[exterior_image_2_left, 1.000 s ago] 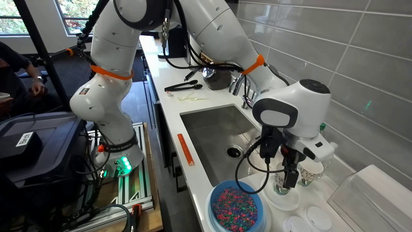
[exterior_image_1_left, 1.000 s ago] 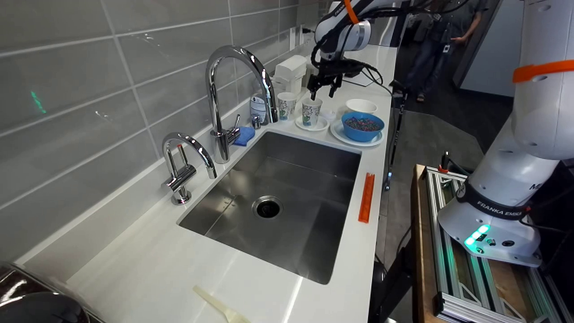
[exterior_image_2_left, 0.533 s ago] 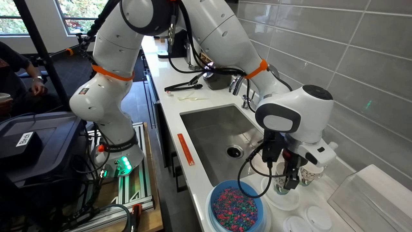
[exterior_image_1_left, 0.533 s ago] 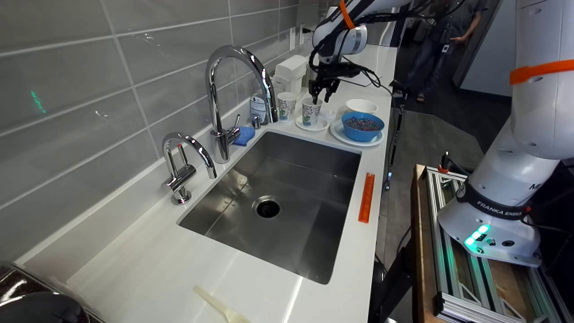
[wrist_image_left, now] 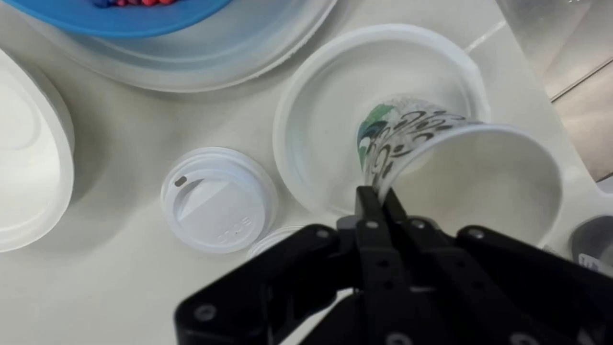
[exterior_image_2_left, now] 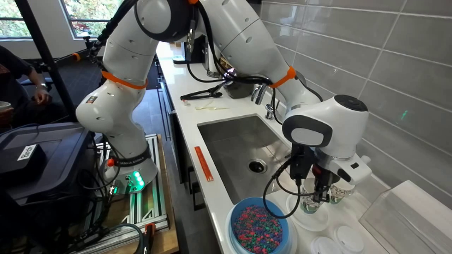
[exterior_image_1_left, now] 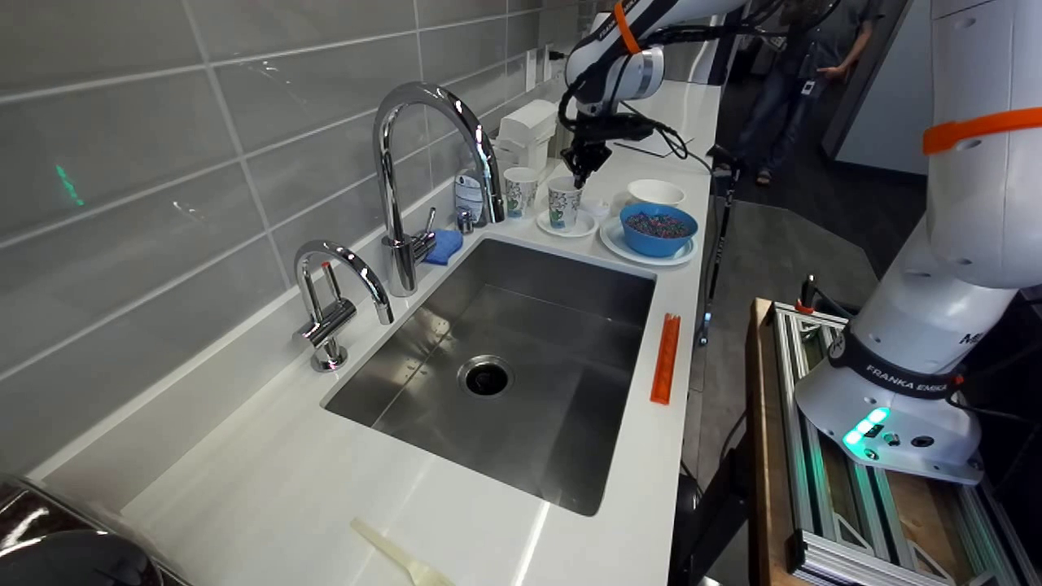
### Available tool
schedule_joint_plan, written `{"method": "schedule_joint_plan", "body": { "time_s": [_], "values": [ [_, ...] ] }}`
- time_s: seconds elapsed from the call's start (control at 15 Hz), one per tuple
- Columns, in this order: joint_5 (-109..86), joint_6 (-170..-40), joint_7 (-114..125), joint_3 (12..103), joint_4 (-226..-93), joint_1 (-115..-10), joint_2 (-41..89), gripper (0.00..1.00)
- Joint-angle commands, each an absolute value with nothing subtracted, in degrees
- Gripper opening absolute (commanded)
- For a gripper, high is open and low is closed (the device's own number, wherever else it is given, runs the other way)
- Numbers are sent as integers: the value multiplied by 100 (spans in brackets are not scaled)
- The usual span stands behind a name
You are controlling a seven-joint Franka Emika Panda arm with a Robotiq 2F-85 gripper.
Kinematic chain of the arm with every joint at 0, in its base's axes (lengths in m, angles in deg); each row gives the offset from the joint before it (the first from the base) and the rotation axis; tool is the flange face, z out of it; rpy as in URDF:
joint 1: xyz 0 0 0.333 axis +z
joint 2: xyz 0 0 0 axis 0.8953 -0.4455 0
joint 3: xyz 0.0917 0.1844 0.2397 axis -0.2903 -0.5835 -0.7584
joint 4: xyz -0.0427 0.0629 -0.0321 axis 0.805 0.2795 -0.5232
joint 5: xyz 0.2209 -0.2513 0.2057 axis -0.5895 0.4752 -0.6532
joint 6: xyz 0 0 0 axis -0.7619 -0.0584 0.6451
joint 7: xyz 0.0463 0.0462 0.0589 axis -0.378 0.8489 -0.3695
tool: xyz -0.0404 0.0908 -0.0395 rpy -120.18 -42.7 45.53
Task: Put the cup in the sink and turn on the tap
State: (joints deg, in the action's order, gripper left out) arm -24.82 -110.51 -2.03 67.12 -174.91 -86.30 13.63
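The whitish patterned paper cup (wrist_image_left: 412,136) stands on a small white plate (wrist_image_left: 301,158) on the counter beyond the sink's far edge. My gripper (wrist_image_left: 381,191) is shut on its near rim, one finger inside the cup and one outside. In an exterior view the same cup (exterior_image_1_left: 563,207) looks upright, with the gripper (exterior_image_1_left: 580,179) reaching down to its rim from above. The stainless sink (exterior_image_1_left: 562,342) holds nothing but its dark drain. The tall gooseneck tap (exterior_image_1_left: 400,264) rises beside it at the tiled wall, with its spout over the basin.
A similar cup (exterior_image_1_left: 521,195) stands beside the held one, near the wall. On the other side are a blue bowl (exterior_image_1_left: 658,242) of coloured bits and a white bowl (exterior_image_1_left: 656,192). White lids (wrist_image_left: 218,201) lie near the plate. A low tap (exterior_image_1_left: 327,321) stands beside the sink.
The gripper has come down a little and its fingers, wide apart a second ago, have shut on the cup's rim. The cup stays on its plate.
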Motion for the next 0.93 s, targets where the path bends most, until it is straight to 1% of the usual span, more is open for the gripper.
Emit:
{"method": "schedule_joint_plan", "body": {
  "time_s": [0.0,0.87],
  "values": [
    [-2660,-11071,-299,6599,-17357,-8754,1250,1],
    [-2832,-10977,-611,6476,-17337,-8918,1439,1]
  ]
}}
